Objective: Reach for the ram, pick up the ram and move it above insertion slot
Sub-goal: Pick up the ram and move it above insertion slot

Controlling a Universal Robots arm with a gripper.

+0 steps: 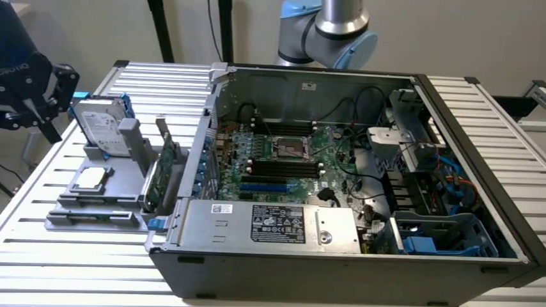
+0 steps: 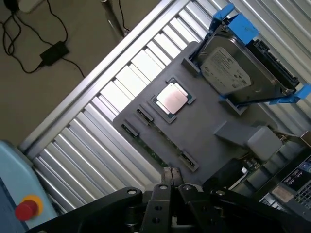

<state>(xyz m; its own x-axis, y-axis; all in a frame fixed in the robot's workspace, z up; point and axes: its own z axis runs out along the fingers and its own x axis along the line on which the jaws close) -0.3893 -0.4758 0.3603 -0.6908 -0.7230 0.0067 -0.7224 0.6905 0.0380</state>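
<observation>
Hovering over slatted aluminium table (image 1: 85, 256), tan floor (image 2: 29, 107) beyond; jaws closed, empty.

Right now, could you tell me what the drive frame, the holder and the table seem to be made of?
The drive frame looks like plastic: saturated matte blue, with thin moulded tabs. The holder is likely plastic too, an even matte grey with blocky moulded shapes. The table is probably aluminium, given its pale ribbed slats with a dull metallic sheen.
</observation>
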